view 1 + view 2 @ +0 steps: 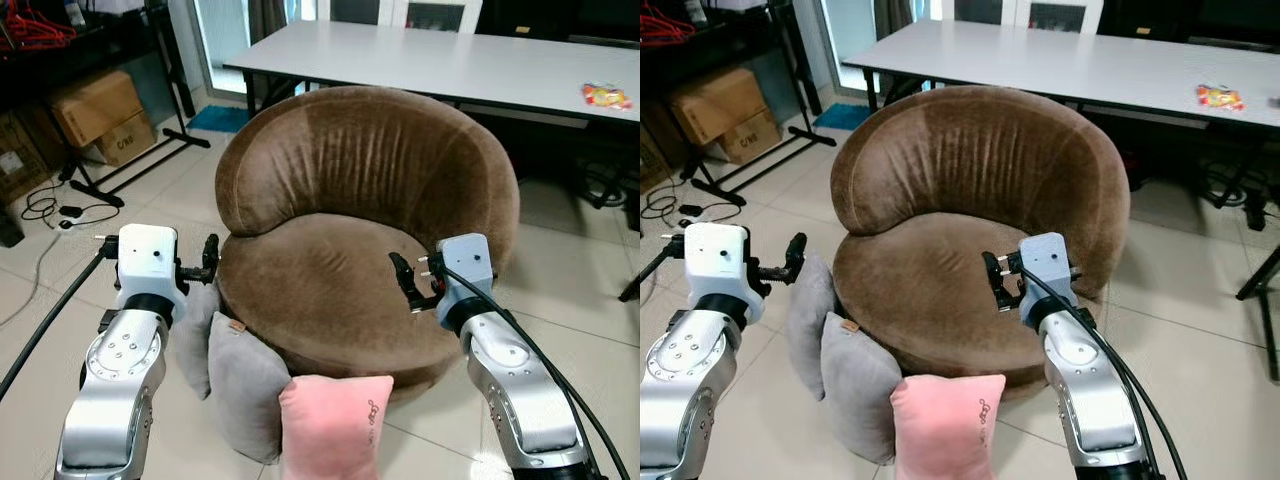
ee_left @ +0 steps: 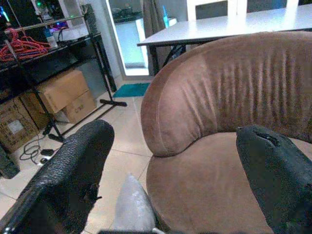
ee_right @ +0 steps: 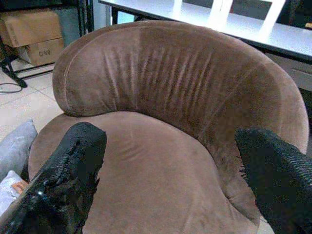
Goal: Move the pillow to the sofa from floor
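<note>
Pale tiled floor [image 1: 590, 290] underfoot, running back to a glass door. One long white table [image 1: 420, 55] across the rear, carrying a small bright packet [image 1: 606, 96] near its far end. One black metal rack [image 1: 120, 60] off to the robot's left, red hangers [image 1: 35, 30] on its top, two cardboard boxes [image 1: 95, 105] stacked beneath, loose black cables [image 1: 45, 205] on the tiles in front.

One round brown velvet sofa [image 1: 360, 230] in the middle, curved back, seat bare.

Three pillows on the floor, all propped against the sofa's front left edge. Two grey pillows: one [image 1: 245, 385] in front with a small tan tag, the other [image 1: 195, 335] behind it, closer to the left arm. One pink pillow [image 1: 335, 425] nearest the camera, upright, leaning on the sofa base and just beside the front grey one, small dark mark on its face.

Two silver arms raised. Left gripper [image 1: 208, 260] held beside the sofa's left rim, above the rear grey pillow, fingers [image 2: 73, 180] spread wide, nothing between them. Right gripper [image 1: 408, 282] over the right side of the seat, fingers [image 3: 68, 170] likewise wide apart, holding nothing.
</note>
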